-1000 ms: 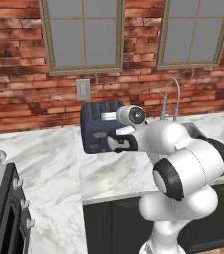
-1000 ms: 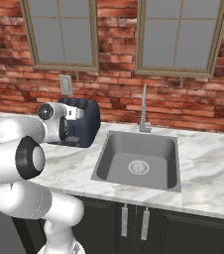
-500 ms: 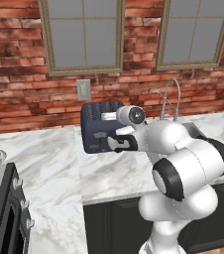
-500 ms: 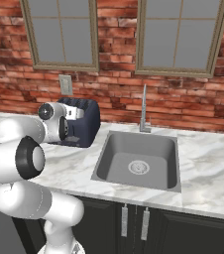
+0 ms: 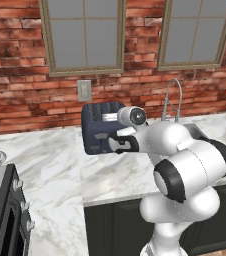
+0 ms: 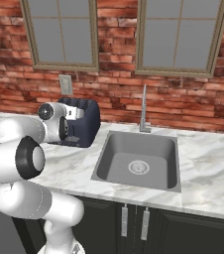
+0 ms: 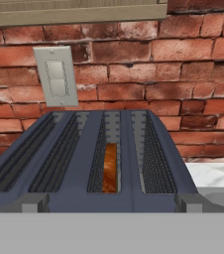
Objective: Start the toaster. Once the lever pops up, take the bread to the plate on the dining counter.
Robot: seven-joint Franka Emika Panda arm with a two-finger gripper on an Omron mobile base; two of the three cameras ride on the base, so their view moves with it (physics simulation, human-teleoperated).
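Four slots run across the top of the dark navy toaster (image 7: 99, 163), and the bread (image 7: 109, 168), a brown slice, stands on edge in the third slot from the left of the hand view; the other three hold nothing. That toaster stands on the marble worktop (image 5: 60, 165) against the brick wall, below a pale wall switch (image 7: 57, 77). Beside it the steel sink (image 6: 139, 158) has a bare basin. At the toaster's front, the gripper (image 5: 121, 144) has its jaws spread wide, grasping nothing
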